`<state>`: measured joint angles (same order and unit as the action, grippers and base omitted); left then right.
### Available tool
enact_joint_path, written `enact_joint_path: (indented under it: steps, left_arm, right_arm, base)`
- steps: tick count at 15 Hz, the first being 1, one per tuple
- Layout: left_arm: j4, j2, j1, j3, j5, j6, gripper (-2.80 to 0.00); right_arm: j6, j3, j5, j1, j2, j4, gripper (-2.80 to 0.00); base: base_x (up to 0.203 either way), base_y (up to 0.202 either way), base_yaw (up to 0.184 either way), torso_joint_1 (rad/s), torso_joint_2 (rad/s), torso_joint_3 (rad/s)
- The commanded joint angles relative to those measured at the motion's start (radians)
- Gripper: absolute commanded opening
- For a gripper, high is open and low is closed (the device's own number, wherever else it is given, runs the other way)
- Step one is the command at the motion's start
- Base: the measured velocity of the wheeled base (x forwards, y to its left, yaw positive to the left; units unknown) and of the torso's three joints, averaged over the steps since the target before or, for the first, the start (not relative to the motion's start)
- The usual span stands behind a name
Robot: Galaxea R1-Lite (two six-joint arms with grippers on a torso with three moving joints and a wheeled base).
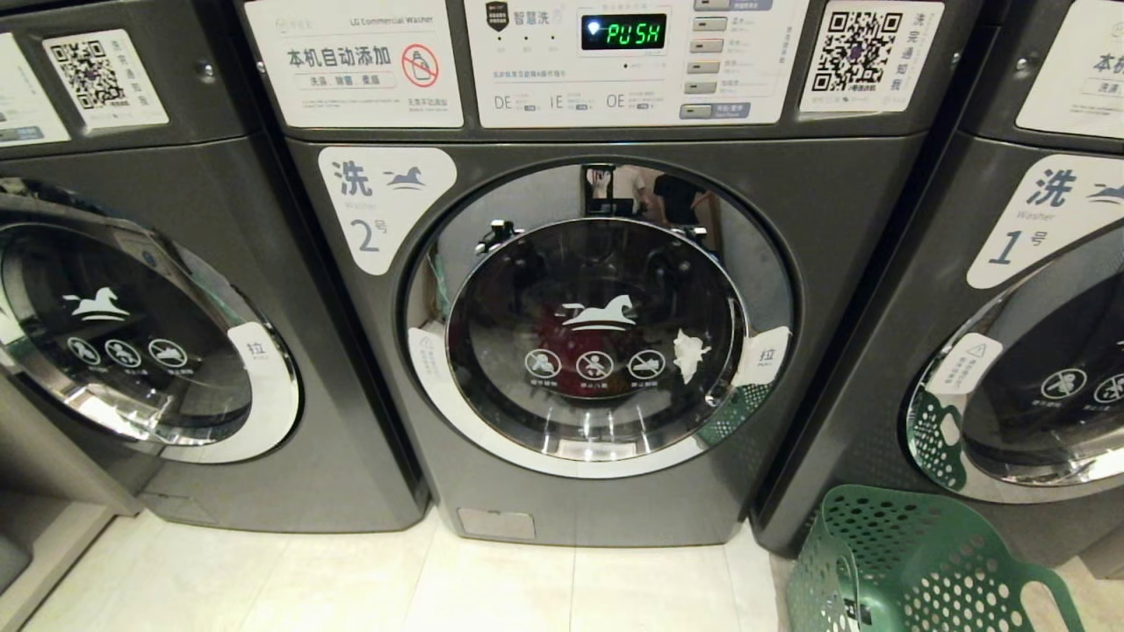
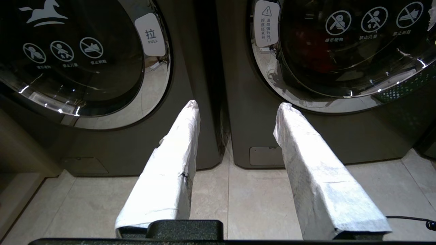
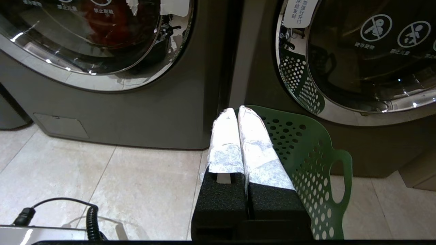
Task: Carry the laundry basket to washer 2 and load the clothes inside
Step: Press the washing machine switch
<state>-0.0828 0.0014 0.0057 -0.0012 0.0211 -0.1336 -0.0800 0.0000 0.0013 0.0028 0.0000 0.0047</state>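
Left claw [image 2: 235, 105] hangs low with its 2 white-wrapped fingers [image 2: 170, 170] spread well apart and nothing between them, tips aimed at the seam where washer 2 [image 2: 306, 136] meets the grey machine on its left [image 2: 102, 136]. Right claw [image 3: 238, 114] is pinched tight, its wrapped fingers [image 3: 224, 143] pressed flat together and gripping nothing, poised just in front of washer 2's right lower corner. Neither arm shows in the head view.

Right beside that corner, on the pale tiled floor [image 1: 351, 579], stands the laundry basket [image 1: 922, 562], dark green and perforated, sitting in front of the washer marked 1 [image 1: 1036, 263] rather than squarely before washer 2. From the right wrist view the basket's rim and oval handle [image 3: 337, 177] rise just beyond the claw; no garments can be seen in the part of it that shows.

Farther back, washer 2's round chrome-ringed door [image 1: 597, 325] is closed. Through the dark glass, behind the white horse logo [image 1: 601, 312], there is a dim red mass, the clothes [image 1: 562, 338], lying inside the drum; other colours cannot be made out. Above the door, the label with the blue 2 [image 1: 378, 206] sits at the upper left, and the green display [image 1: 623, 32] reads PUSH.
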Motion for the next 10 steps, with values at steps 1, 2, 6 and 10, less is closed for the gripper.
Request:
enact_joint_path:
  steps: [1,2,6,10]
  left_arm:
    - [0.000,0.000,0.000,0.000,0.000,-0.001,-2.80]
    - [0.000,0.000,0.000,0.000,0.000,-0.001,-2.80]
    - [0.000,0.000,0.000,0.000,0.000,0.000,-2.80]
    - [0.000,0.000,0.000,0.000,0.000,-0.001,-2.80]
  right_arm:
    - [-0.005,0.000,0.000,0.000,0.001,0.000,-2.80]
    - [-0.007,0.000,-0.001,0.000,0.002,0.000,-2.80]
    - [-0.007,0.001,-0.001,0.000,0.002,0.000,-2.80]
    - [-0.007,0.000,-0.001,0.000,0.002,0.000,-2.80]
  base:
    - [0.140,0.000,0.006,0.009,0.00,0.000]
    - [0.000,0.000,0.000,0.029,-0.14,-0.134]
    - [0.000,0.000,0.000,0.062,-0.33,-0.295]
    - [0.000,0.000,0.000,0.112,-0.47,-0.328]
